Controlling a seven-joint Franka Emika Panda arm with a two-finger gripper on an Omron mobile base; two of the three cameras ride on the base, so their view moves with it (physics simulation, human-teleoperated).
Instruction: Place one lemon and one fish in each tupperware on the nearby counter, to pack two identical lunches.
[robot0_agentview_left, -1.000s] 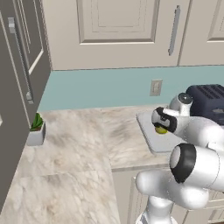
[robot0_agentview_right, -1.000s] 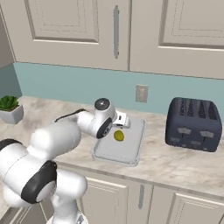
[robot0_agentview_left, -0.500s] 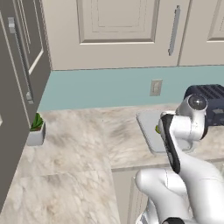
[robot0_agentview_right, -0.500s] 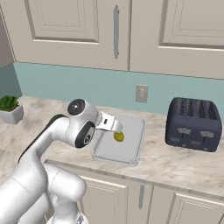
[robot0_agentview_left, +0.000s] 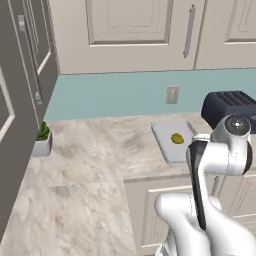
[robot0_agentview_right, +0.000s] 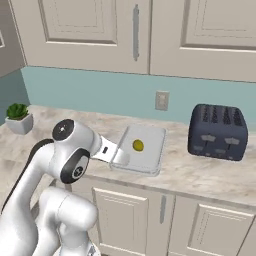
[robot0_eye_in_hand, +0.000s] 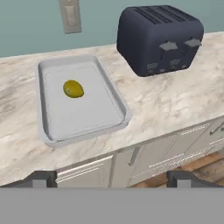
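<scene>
A yellow lemon (robot0_eye_in_hand: 73, 89) lies alone in the flat light grey tupperware (robot0_eye_in_hand: 41, 109) on the beige marbled counter (robot0_eye_in_hand: 166, 100). My gripper (robot0_eye_in_hand: 113, 179) stands open and empty, back over the counter's front edge, and looks down at the tray from there. In the right base view the gripper (robot0_agentview_right: 119, 158) hangs by the front left corner of the tupperware (robot0_agentview_right: 150, 159), apart from the lemon (robot0_agentview_right: 138, 145). The left base view shows the lemon (robot0_agentview_left: 177, 138) in the tupperware (robot0_agentview_left: 162, 145), with my arm in front of the tray's right side. The fish is out of view.
A dark navy toaster (robot0_eye_in_hand: 157, 37) stands on the counter to the tray's right. A wall outlet (robot0_agentview_right: 161, 100) sits behind the tray. A small potted plant (robot0_agentview_left: 42, 137) is at the far left near the grey cabinet doors. Cream cabinet doors (robot0_eye_in_hand: 144, 162) run below the counter.
My gripper has drawn back from over the lemon to the counter's front edge. The lemon stays in the tray where it lay.
</scene>
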